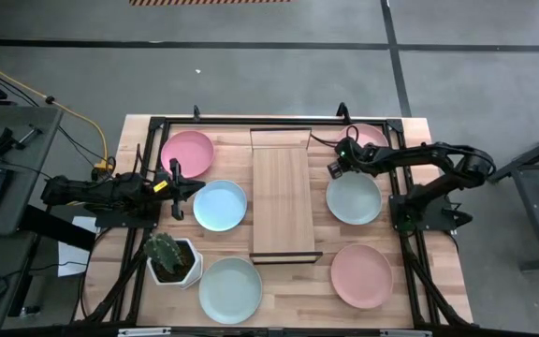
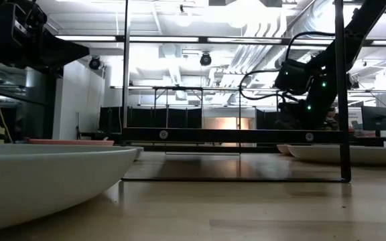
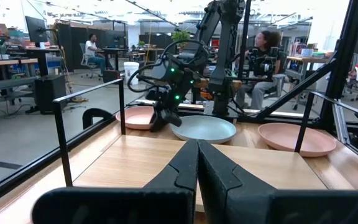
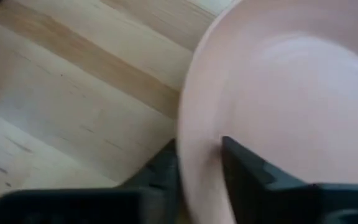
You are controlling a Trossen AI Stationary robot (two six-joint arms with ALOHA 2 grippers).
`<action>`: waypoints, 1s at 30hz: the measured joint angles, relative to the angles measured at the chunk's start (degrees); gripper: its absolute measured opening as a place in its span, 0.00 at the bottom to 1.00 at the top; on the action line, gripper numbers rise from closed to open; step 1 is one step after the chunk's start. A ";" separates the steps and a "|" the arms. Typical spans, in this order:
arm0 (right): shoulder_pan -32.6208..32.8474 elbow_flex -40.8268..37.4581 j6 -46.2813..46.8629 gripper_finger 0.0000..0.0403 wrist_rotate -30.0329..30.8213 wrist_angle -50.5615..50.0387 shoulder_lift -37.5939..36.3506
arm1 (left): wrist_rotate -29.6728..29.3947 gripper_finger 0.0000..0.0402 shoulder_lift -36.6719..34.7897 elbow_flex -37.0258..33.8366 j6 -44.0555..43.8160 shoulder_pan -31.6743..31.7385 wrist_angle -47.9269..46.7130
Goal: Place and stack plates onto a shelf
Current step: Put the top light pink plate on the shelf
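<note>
right gripper (image 1: 341,165): far right of table, at the left rim of the far-right pink plate (image 1: 371,137); wrist view shows one finger (image 4: 253,171) inside the rim and one outside under it, straddling the edge, looks closed on it or nearly so, plate not visibly lifted
left gripper (image 1: 199,185): left side of table, level above the wood, between the far-left pink plate (image 1: 187,153) and the blue plate (image 1: 220,205); fingers (image 3: 185,168) pressed together, holding nothing
shelf (image 1: 282,190): centre of table, long axis near-to-far, board bare, no plate on it yet
other plates: mint plate (image 1: 354,198) just near of the right gripper; pink plate near right (image 1: 361,275); mint plate near left (image 1: 230,289)
cactus pot (image 1: 173,260): near left, beside the near-left mint plate, not part of the job
progress: judged at first pick, all six plates on the tabletop
risk 1: thin-rim pinch, shallow matte plate could pivot or slip out when raised
risk 2: mint plate lies close to the gripper, a low carry toward the shelf could clip it
risk 3: black shelf frame (image 2: 344,100) stands up at the ends; plate edge could catch it on the way in
risk 4: off-centre drop on the narrow board leaves the plate overhanging, bad base for stacking
</note>
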 joint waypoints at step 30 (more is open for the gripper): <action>15.50 -0.14 4.57 0.00 2.73 -18.49 -35.49 | 0.00 0.00 -0.02 0.00 0.01 -0.01 -0.02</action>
